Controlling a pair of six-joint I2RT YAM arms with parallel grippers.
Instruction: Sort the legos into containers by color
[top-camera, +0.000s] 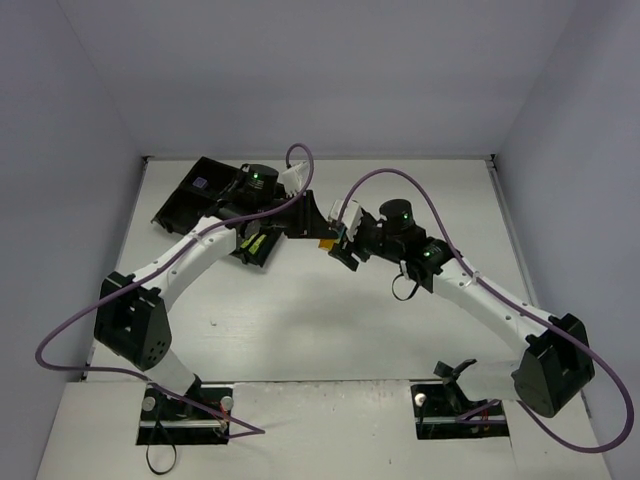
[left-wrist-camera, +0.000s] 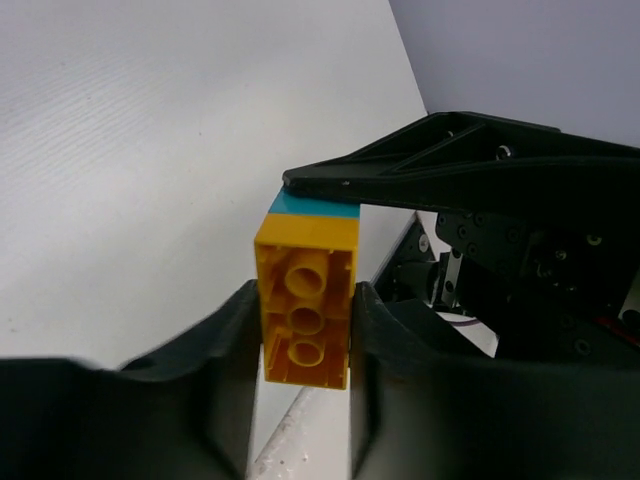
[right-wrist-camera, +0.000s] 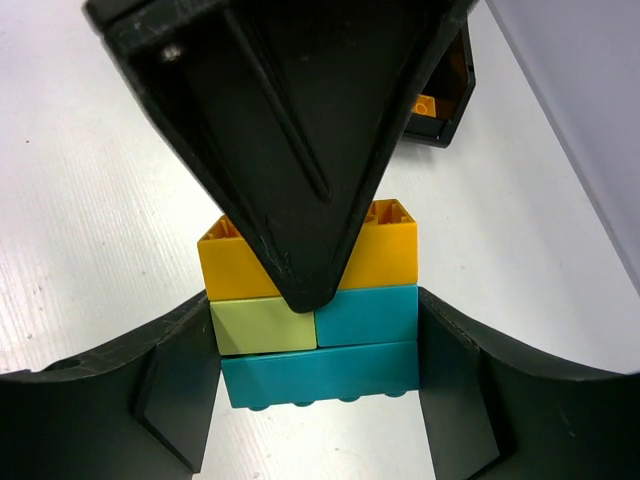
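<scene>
Left gripper (left-wrist-camera: 305, 300) was pinched on the two long sides of an orange brick (left-wrist-camera: 305, 250), whose hollow underside with three tubes faced its wrist camera. Right gripper (right-wrist-camera: 315, 340) was clamped on the other end of the same clump (top-camera: 327, 243). Its fingers pressed a long teal brick (right-wrist-camera: 320, 375) and, one layer beyond, a green brick (right-wrist-camera: 262, 327) and a short teal brick (right-wrist-camera: 365, 315) side by side. The orange brick sat farthest from the right gripper, partly hidden by the left gripper crossing in front. The clump hung between the two grippers, seemingly lifted off the desk (top-camera: 330, 330).

Count in the clump: one orange, one green and two teal, four bricks in all.

By their look, the bricks were hard, light, smooth plastic. They seemed stiff enough for a firm squeeze but likely to slip or twist. The flat side walls looked the best hold, and the stud joints would probably need a peeling pull.

To the left gripper's left, under its arm, lay black trays (top-camera: 172, 208). They held one purple brick (top-camera: 199, 184) and green pieces (top-camera: 250, 245) too small to count. Ahead of the right gripper, a tray corner held one more orange piece (right-wrist-camera: 425, 103).
</scene>
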